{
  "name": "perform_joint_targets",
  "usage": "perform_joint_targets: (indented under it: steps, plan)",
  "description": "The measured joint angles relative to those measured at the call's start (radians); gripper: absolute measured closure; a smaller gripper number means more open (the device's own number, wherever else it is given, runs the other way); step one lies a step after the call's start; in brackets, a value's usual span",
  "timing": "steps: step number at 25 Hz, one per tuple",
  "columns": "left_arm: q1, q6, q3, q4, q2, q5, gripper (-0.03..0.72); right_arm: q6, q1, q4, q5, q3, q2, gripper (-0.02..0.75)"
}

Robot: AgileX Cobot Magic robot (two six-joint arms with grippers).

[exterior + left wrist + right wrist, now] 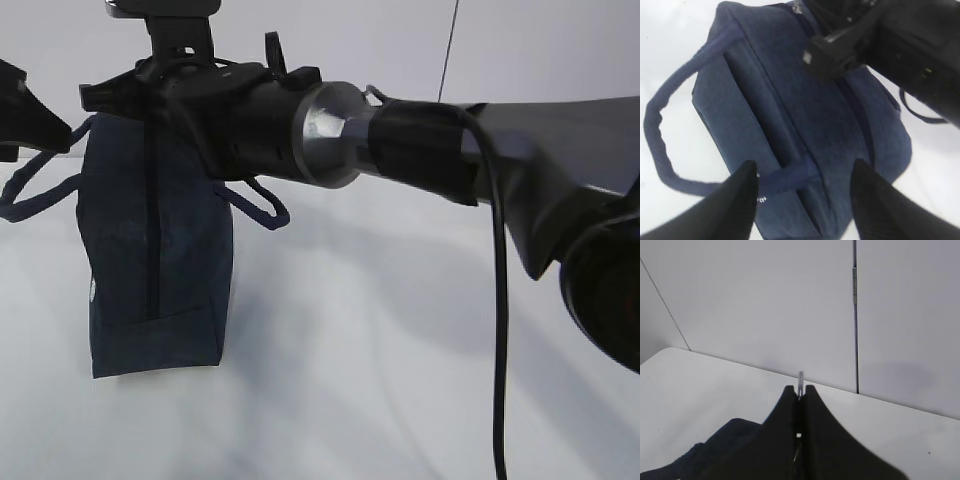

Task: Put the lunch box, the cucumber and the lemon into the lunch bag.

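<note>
The dark navy lunch bag (155, 270) stands on the white table at the left, its zipper line (150, 230) running down the face toward the camera. My right gripper (120, 97) reaches across to the bag's top. In the right wrist view this gripper (800, 388) is shut on the thin silver ring pull (800, 377). My left gripper (805, 172) hovers open over one end of the bag (805, 115), with nothing held between its fingers. In the exterior view it (45, 128) sits at the far left edge, beside the bag's top. The lunch box, the cucumber and the lemon are out of view.
Two loop handles hang loose, one on each side of the bag (255, 205) (30, 195). The right arm (450, 150) with its black cable (497, 300) fills the upper right of the exterior view. A pale wall (765, 300) stands behind the table.
</note>
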Motion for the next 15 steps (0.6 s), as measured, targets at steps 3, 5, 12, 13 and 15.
perform_joint_targets:
  steps: [3, 5, 12, 13, 15]
  plan:
    - [0.0, -0.004, -0.034, 0.002, 0.061, 0.0, 0.25, 0.0, 0.0, 0.002, 0.0, 0.0, 0.0, 0.751]
    - [0.0, -0.004, -0.051, 0.002, 0.102, 0.0, 0.246, 0.0, 0.0, 0.002, -0.002, 0.0, 0.0, 0.751]
    - [0.0, -0.006, -0.067, -0.053, 0.17, -0.006, 0.244, 0.0, 0.0, 0.004, -0.019, 0.0, 0.0, 0.751]
    - [0.0, -0.006, -0.067, -0.063, 0.174, -0.006, 0.244, 0.0, 0.0, 0.004, -0.021, 0.0, 0.0, 0.751]
    - [0.0, -0.006, -0.067, -0.08, 0.185, -0.006, 0.244, 0.0, 0.0, 0.004, -0.021, 0.0, 0.0, 0.751]
